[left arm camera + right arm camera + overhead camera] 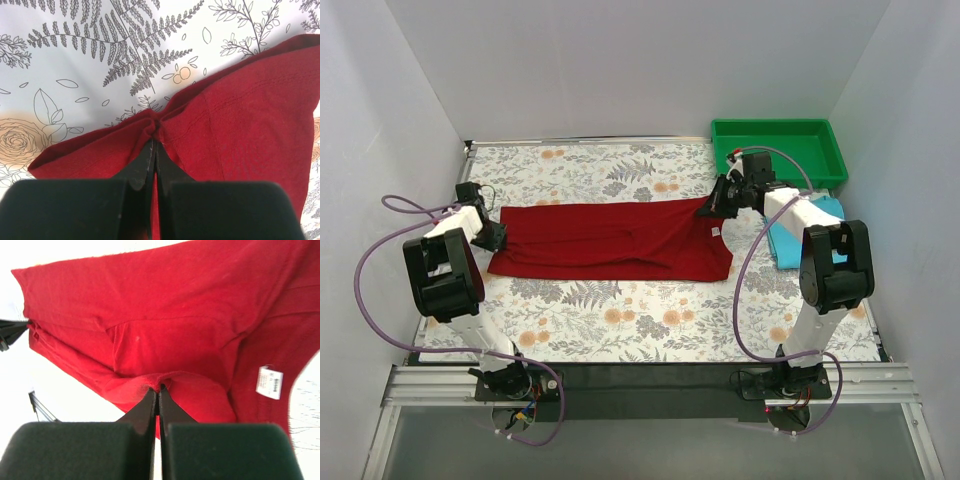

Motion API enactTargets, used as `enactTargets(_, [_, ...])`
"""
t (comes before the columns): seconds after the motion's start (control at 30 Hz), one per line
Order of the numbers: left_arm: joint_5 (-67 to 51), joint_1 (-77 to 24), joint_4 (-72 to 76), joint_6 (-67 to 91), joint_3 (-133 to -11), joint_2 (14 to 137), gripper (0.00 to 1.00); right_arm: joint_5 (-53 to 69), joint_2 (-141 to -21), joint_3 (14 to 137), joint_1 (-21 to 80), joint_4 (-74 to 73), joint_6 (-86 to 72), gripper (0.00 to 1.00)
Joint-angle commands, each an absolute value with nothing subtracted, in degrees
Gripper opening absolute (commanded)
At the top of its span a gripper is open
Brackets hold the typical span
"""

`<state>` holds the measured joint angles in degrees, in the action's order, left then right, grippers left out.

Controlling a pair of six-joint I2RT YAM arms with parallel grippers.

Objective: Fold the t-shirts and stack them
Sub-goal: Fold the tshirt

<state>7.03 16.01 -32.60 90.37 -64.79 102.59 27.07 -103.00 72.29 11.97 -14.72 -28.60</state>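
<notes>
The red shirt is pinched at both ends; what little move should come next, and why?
Probably keep the left end of the red shirt in place and lower the part in the right jaws to finish the lengthwise fold. It lies long, its right part still raised, with left jaws and right jaws both shut on it, so laying that part down seems next.

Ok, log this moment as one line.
red t-shirt: held at both ends | left gripper: shut on it | right gripper: shut on it | blue t-shirt: folded, by right arm
</notes>
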Motion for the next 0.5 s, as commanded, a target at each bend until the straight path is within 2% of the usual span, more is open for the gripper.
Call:
enactTargets(0.0, [7.8, 16.7, -33.4, 89.9, -66.4, 102.7, 0.00, 27.4, -103.6, 74.8, 10.4, -12.2, -29.9, 0.01])
enactTargets(0.47, [6.7, 19.4, -34.6, 90.6, -65.0, 99.8, 0.00, 26.7, -105.9, 73.7, 8.0, -11.0, -30.5, 0.01])
